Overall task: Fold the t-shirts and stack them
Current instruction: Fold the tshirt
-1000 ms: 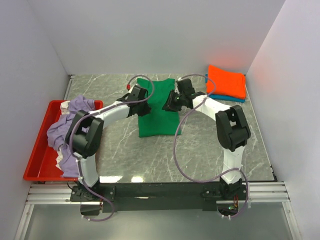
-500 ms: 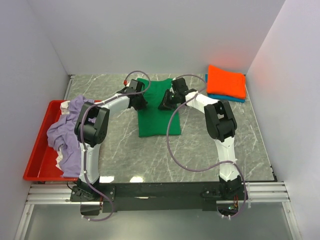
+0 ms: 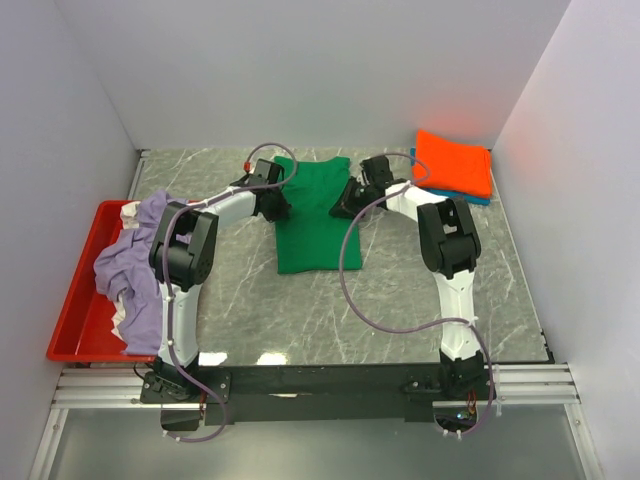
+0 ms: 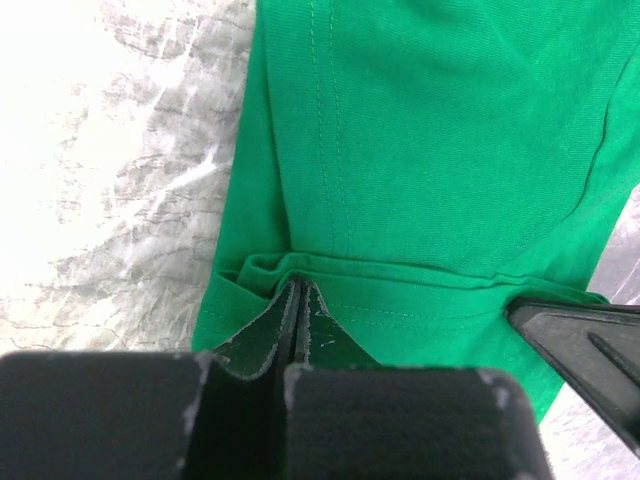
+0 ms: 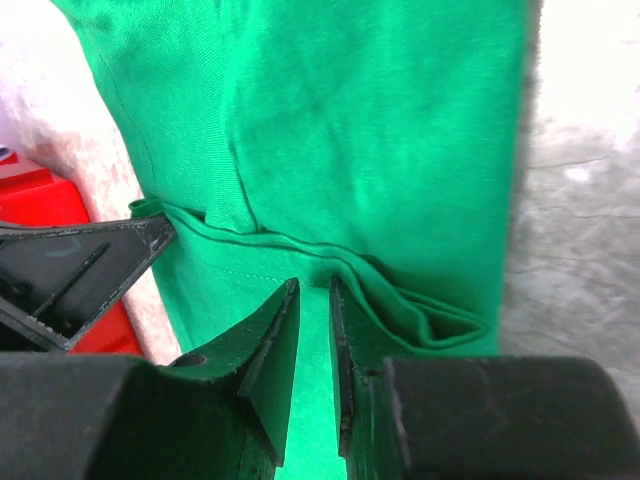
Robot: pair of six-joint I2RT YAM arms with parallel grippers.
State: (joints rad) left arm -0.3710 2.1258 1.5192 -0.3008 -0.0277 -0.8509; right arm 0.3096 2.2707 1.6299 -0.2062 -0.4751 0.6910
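Green t-shirt (image 3: 312, 225) worked at its folded edge.
Left gripper (image 4: 297, 290) pinches the fold; right gripper (image 5: 313, 290) narrow, grip unclear.

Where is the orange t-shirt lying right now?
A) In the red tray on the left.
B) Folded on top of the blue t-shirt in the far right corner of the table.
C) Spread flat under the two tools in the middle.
B: the top view shows the orange t-shirt folded on the blue t-shirt, whose edge peeks out beneath it, in the far right corner.
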